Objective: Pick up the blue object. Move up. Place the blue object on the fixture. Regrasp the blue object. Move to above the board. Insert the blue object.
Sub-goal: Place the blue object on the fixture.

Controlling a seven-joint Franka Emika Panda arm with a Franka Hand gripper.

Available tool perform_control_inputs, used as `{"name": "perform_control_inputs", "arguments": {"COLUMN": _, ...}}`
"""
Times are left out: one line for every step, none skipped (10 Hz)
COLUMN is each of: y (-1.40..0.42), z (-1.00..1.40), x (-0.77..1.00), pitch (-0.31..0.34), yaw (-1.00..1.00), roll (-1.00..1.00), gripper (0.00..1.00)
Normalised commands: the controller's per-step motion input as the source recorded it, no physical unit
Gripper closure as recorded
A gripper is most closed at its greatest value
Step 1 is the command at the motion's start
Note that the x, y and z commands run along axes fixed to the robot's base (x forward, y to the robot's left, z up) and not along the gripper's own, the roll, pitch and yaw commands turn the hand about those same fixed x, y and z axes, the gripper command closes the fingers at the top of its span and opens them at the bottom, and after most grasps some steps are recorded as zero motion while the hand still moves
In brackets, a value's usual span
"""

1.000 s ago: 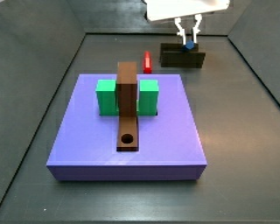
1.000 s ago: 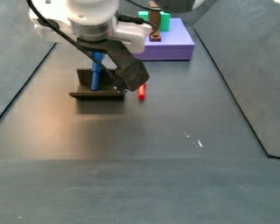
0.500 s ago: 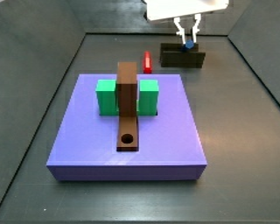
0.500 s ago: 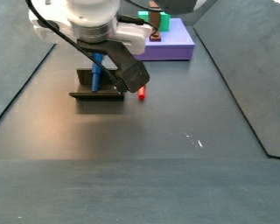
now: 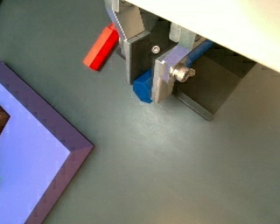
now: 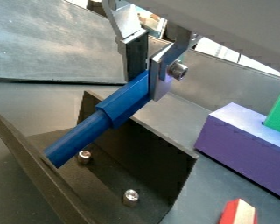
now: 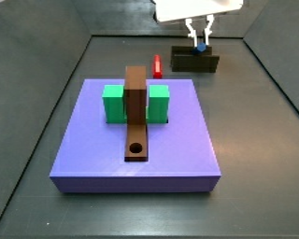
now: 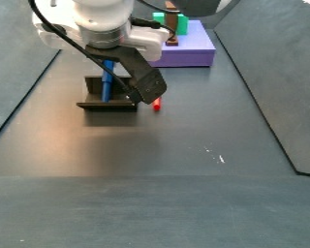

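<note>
— So why is the blue object (image 6: 108, 121) lying slanted in the fixture (image 6: 154, 179)?
— Likely for the regrasp — the notch props it. The gripper (image 6: 157, 54) sits over the fixture, jaws closed on the peg's upper end.

I see the gripper (image 6: 149, 54) over the fixture, its fingers (image 6: 166, 70) brushed silver metal, closed on the smooth, matt blue plastic-looking cylindrical peg (image 6: 101, 122); the dark tabletop (image 8: 158, 165) looks matt.
</note>
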Motion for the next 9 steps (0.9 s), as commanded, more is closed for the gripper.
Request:
{"name": "perform_control_inputs", "arguments": {"y": 0.03, "z": 0.0, "x": 0.0, "pitch": 0.0, "yaw": 0.0, "roll": -0.08, "gripper": 1.0}}
{"name": "perform_control_inputs", "arguments": {"y": 0.06, "z": 0.0, "x": 0.02, "pitch": 0.017, "yaw": 0.0, "roll": -0.4, "gripper": 1.0}}
{"name": "perform_control_inputs", "arguments": {"y": 0.05, "z": 0.0, "x": 0.01, "pitch": 0.0, "yaw": 0.0, "roll": -0.53, "gripper": 1.0}}
{"name": "perform_control_inputs", "arguments": {"y": 0.01, "z": 0.0, "x": 0.05, "pitch": 0.0, "yaw": 0.0, "roll": -0.6, "gripper": 1.0}}
{"name": "perform_control_inputs", "arguments": {"y": 0.0, "z": -0.03, "x": 0.03, "pitch": 0.0, "yaw": 0.0, "roll": -0.56, "gripper": 1.0}}
{"name": "perform_control_inputs", "arguments": {"y": 0.01, "z": -0.05, "x": 0.0, "pitch": 0.0, "yaw": 0.0, "roll": -0.23, "gripper": 1.0}}
{"name": "perform_control_inputs", "arguments": {"y": 0.0, "z": -0.06, "x": 0.0, "pitch": 0.0, "yaw": 0.0, "roll": 0.0, "gripper": 1.0}}
{"name": "perform_control_inputs", "arguments": {"y": 0.0, "z": -0.09, "x": 0.0, "pitch": 0.0, "yaw": 0.0, "roll": 0.02, "gripper": 1.0}}
{"name": "perform_control_inputs", "arguments": {"y": 0.0, "z": -0.15, "x": 0.0, "pitch": 0.0, "yaw": 0.0, "roll": 0.26, "gripper": 1.0}}
